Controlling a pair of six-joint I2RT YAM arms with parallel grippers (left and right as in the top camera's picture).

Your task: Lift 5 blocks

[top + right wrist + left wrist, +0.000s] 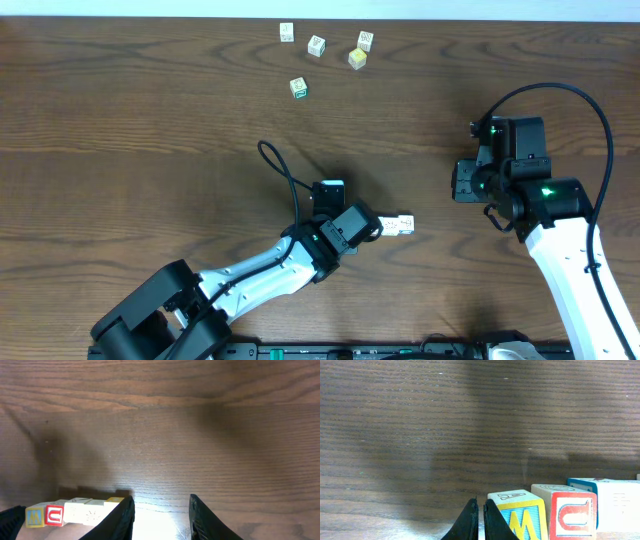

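The blocks (401,225) lie in a short row on the table. In the left wrist view, a yellow-and-blue cube marked M (520,516), a red-bordered cube (570,512) and a blue-edged whitish one (615,502) stand side by side. My left gripper (377,227) is shut with nothing in it, and its fingertips (480,517) rest beside the M cube at the row's left end. The right wrist view shows the same row (75,510) at the lower left. My right gripper (161,520) is open and empty, and hangs to the right of the row (462,184).
Several other cubes sit at the far edge of the table: two whitish ones (287,32) (317,46), a green-marked one (365,40), a pale yellow one (357,58) and a green-bordered one (298,88). A black cable (285,175) loops behind the left arm.
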